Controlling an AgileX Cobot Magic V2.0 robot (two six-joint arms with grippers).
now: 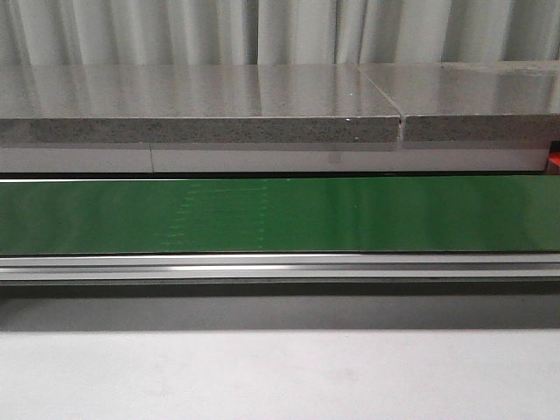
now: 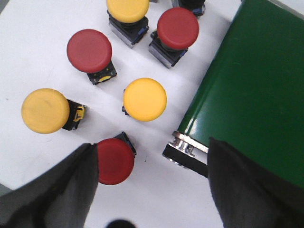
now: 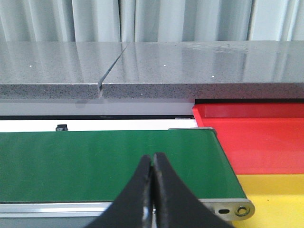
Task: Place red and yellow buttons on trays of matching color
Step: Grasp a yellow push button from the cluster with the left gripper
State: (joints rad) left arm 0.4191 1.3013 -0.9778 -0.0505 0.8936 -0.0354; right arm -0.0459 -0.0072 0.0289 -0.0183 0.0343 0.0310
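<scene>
Nothing sorted yet: red tray (image 3: 256, 137) and yellow tray (image 3: 275, 194) bare. At least seven buttons on white worktop (image 2: 28, 52). Left gripper (image 2: 152, 190) jaws apart over red button (image 2: 115, 160); right gripper (image 3: 153, 190) jaws together, empty.

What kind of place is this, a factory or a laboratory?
Probably a lab mock-up of a factory sorting line: a green conveyor belt, loose industrial push buttons on a white table, and a red tray beside a yellow tray.
</scene>
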